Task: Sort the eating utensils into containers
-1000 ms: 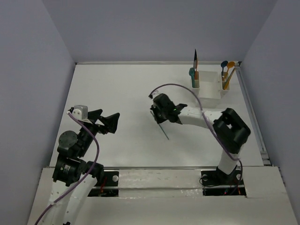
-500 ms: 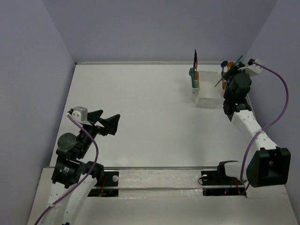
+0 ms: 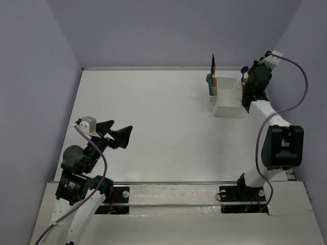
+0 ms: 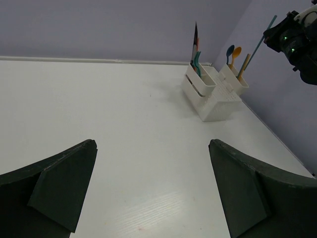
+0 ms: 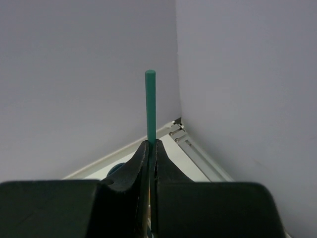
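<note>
Teal chopstick (image 5: 150,106): slim smooth plastic rod, pinched in right claw (image 5: 149,146); left claw (image 4: 151,163) wide apart, empty.

White arm links (image 3: 264,109), black joints (image 3: 279,146), purple cables (image 3: 106,166), black wedge-shaped fingers (image 4: 58,191)

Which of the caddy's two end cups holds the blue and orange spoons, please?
The right-hand cup, nearest the right end effector: the blue spoon and orange spoon stand in it. The left-hand cup holds a teal utensil and a dark blade.
</note>
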Robot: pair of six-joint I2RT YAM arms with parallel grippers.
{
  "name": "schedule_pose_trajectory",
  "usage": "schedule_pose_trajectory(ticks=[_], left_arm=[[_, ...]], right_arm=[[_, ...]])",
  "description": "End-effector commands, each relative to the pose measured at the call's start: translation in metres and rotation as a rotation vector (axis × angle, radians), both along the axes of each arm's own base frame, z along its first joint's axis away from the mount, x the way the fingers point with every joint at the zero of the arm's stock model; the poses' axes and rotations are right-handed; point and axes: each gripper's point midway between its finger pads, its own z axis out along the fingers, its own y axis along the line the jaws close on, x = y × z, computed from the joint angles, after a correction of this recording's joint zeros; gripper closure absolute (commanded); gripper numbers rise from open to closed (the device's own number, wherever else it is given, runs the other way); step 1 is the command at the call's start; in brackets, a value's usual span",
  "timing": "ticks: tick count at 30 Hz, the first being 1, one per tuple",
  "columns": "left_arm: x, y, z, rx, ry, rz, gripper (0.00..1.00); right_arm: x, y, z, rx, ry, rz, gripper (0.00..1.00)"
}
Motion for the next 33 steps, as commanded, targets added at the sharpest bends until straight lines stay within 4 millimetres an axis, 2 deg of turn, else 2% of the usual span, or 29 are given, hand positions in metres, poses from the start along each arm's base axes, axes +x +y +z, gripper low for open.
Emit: schedule_pose_trajectory(ticks=[1,5,7,11,17,21,22,25,26,27,29,30,32,33], left_arm=[[-0.003,-0.001,0.014,-0.013,-0.055,-0.009,0.01],[-0.003,0.0,0.015,-0.014,-0.058,-0.007,0.01],[-0.004,-0.002,0.015,-0.016,-0.055,-0.015,0.01],[-0.003,-0.003,0.014,-0.013,-0.051,-0.02,0.01],[-0.003,-0.003,0.014,-0.012,-0.052,-0.018,0.01],[-0.003,-0.003,0.014,-0.015,-0.054,-0.018,0.01],[-0.003,-0.002,0.014,-0.015,-0.054,-0.017,0.01],[-0.004,-0.002,0.015,-0.015,-0.055,-0.017,0.01],[-0.004,-0.002,0.015,-0.015,-0.059,-0.015,0.01],[-0.004,-0.002,0.016,-0.017,-0.06,-0.015,0.01],[-0.004,-0.002,0.015,-0.015,-0.059,-0.016,0.01],[-0.004,-0.002,0.015,-0.017,-0.058,-0.015,0.01],[-0.004,-0.002,0.015,-0.016,-0.057,-0.014,0.01],[-0.003,-0.002,0.014,-0.015,-0.054,-0.014,0.01]], right_arm=[[0.002,-0.014,0.044,-0.09,-0.1,-0.065,1.0],[0.009,-0.014,0.023,-0.089,-0.059,-0.061,1.0],[0.007,-0.014,0.017,-0.083,-0.059,-0.06,1.0],[0.005,-0.013,-0.012,-0.063,-0.019,-0.052,1.0],[0.002,-0.011,-0.042,-0.036,0.016,-0.039,1.0],[-0.002,-0.009,-0.056,-0.03,0.027,-0.03,1.0],[-0.003,-0.008,-0.056,-0.028,0.027,-0.025,0.97],[-0.005,-0.004,-0.057,-0.03,0.039,0.002,0.72],[-0.005,0.0,-0.05,-0.004,0.014,0.023,0.52],[-0.005,0.001,-0.052,0.002,0.033,0.029,0.44],[-0.007,0.004,-0.041,0.023,0.011,0.046,0.28],[-0.012,0.007,-0.027,0.03,-0.018,0.062,0.16],[-0.016,0.012,-0.017,0.061,-0.034,0.089,0.01],[-0.023,0.014,-0.005,0.076,-0.047,0.096,0.0]])
